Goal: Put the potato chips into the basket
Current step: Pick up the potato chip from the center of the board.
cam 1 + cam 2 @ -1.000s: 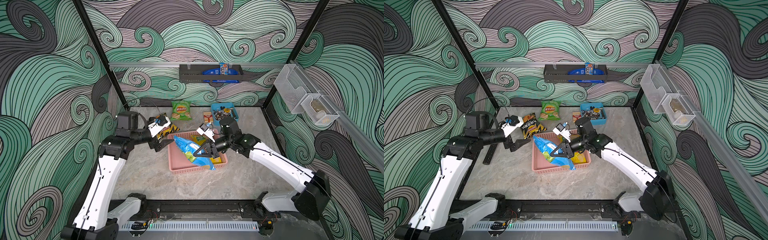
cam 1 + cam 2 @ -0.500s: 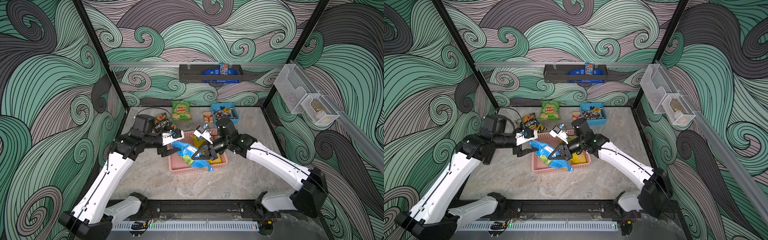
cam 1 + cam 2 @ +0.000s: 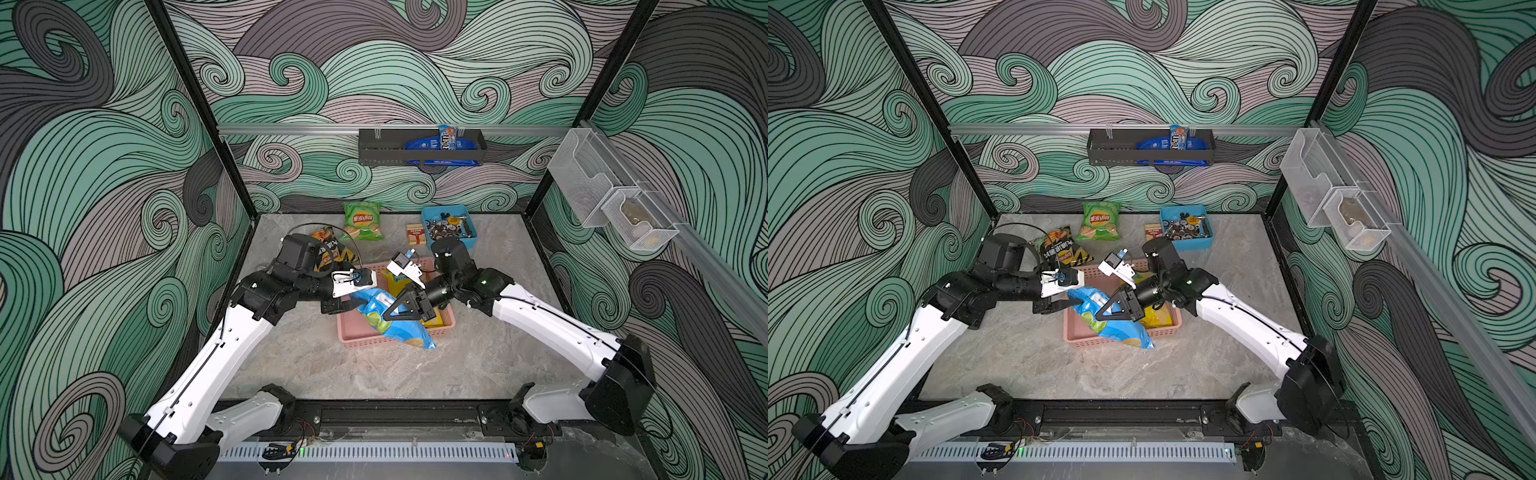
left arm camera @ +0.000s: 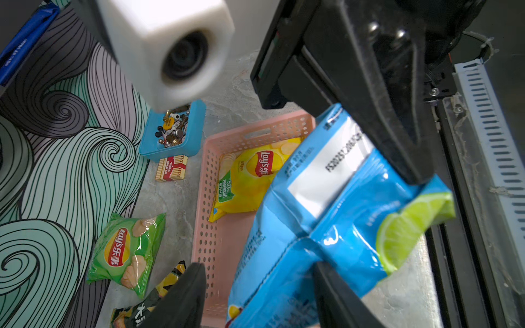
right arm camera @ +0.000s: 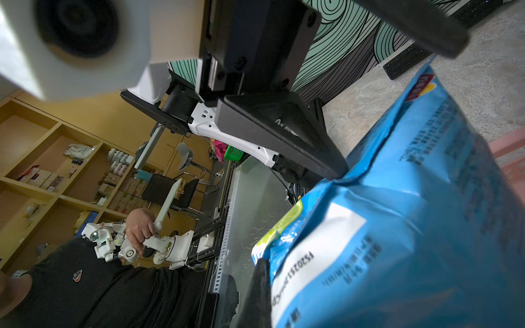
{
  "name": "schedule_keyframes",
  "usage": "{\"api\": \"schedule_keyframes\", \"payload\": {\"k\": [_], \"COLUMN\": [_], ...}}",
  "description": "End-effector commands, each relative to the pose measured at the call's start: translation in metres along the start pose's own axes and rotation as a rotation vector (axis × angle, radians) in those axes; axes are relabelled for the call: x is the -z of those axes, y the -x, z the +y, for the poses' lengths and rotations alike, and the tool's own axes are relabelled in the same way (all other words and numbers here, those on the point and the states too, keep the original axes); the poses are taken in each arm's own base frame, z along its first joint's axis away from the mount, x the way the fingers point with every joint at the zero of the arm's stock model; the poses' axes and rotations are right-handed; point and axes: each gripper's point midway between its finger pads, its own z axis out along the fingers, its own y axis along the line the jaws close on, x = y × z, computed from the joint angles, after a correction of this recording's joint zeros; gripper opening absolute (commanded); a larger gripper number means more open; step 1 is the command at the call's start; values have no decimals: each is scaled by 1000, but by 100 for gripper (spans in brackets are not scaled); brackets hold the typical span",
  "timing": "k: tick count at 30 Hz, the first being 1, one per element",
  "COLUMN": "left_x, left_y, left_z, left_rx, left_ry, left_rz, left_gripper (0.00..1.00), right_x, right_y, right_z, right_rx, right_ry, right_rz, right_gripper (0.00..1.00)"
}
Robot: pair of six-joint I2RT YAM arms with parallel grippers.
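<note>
Yellow Lay's bag (image 4: 250,181) (marked "-50%") lies in basket (image 4: 205,204).

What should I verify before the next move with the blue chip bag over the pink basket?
1. Grip: right gripper shut on the glossy blue chip bag: ok.
2. Second hold: left gripper open, jaws straddling the bag's end, unclamped: not ok.
3. Placement: bag overhangs the near rim of the pink perforated plastic basket: not ok.
4. Space: bare floor beside the yellow chip bag in the basket: ok.
5. Remaining: green chip bag and black yellow-striped chip bag lie on the table: not ok.
</note>
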Motion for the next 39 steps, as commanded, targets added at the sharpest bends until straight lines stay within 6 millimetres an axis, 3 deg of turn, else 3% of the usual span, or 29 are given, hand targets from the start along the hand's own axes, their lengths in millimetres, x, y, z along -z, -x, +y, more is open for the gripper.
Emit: {"api": "schedule_keyframes", "payload": {"k": [1, 8, 17, 21, 27, 31, 34, 39], "left_x": [2, 9, 1, 0, -1, -7, -10, -6], "left_y": [-9, -11, -7, -1, 6, 2, 0, 4], "left_z": [-23, -33, -28, -23, -23, -32, -37, -32], "left_rx": [-74, -120, -118, -124, -127, -124, -127, -133], "left_ry": [-83, -68, -63, -41, -65, -110, -134, -90], "left_rz": [30, 24, 4, -16, -30, -11, 6, -2], "left_gripper": [53, 61, 64, 76, 77, 72, 57, 42], "right_x": [3, 2, 0, 0, -1, -1, -1, -2], "right_y": [13, 12, 10, 9, 9, 11, 11, 10], "right_z": [11, 5, 5, 5, 4, 5, 5, -1], "right_rx": [69, 57, 50, 48, 42, 47, 47, 35], "right_ry": [24, 20, 33, 35, 34, 37, 34, 14], "right_rz": [-19, -15, -5, -4, -2, -3, -4, -6], "right_gripper": [0, 0, 0, 0, 0, 0, 0, 0]}}
